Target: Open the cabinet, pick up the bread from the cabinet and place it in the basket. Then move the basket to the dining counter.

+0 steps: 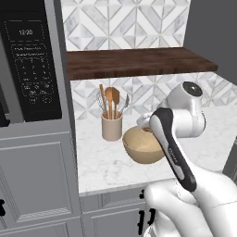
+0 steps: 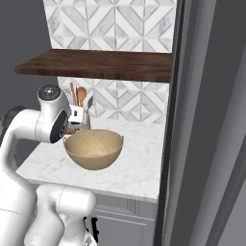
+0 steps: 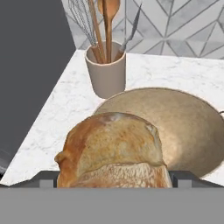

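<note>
We see an open shelf, a long dark brown plank fixed to the patterned tile wall, running above a short marble worktop. To its left stands a tall grey unit with a black microwave panel. On the worktop sits the basket, a wide tan bowl, upright and with nothing inside it in the right base view. Just behind it, near the tiles, stands a beige utensil cup holding wooden spoons and a whisk. Our arm reaches in from the near side, and the gripper hovers at the basket's rim on the side toward the cup. In the hand view the bread, a golden-brown roll, sits right between the fingers, in front of the basket and above the worktop; the jaws stand wide and clasp the bread.
</note>
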You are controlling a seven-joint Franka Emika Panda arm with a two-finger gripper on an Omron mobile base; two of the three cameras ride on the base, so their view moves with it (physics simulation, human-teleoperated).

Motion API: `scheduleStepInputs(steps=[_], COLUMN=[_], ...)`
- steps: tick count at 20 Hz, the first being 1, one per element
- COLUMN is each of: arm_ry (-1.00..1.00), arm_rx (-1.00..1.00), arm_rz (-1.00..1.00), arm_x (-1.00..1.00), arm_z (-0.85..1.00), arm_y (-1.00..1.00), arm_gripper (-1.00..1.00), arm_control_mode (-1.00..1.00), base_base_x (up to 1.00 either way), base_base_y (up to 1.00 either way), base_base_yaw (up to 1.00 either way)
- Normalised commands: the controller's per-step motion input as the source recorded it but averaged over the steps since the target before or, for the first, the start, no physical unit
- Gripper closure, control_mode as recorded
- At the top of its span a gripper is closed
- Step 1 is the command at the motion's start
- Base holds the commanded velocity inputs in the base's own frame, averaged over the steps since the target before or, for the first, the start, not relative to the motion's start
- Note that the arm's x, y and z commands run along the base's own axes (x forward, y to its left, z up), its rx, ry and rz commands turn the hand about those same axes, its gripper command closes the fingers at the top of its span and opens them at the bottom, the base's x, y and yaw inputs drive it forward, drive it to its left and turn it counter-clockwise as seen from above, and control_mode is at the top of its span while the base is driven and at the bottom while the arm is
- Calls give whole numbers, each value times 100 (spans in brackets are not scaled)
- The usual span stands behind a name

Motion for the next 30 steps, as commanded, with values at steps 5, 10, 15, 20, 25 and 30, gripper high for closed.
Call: scheduleStepInputs(steps=[5,10,15,20,25,30], arm_ry=[9,11,17,25,21,3], arm_rx=[-7,-8,0,1,0,0], arm_rz=[-21,-31,-6,0,0,0], arm_x=[47,72,72,49,51,46], arm_z=[-78,-67,-49,-28,-25,-61], arm_y=[-2,0,-24,-18,0,-5], arm_gripper=[100,100,100,100,100,100], arm_control_mode=[-100,-100,-100,-100,-100,-100], base_base_x=[0,0,0,0,0,0], base_base_y=[0,0,0,0,0,0], base_base_yaw=[0,0,0,0,0,0])
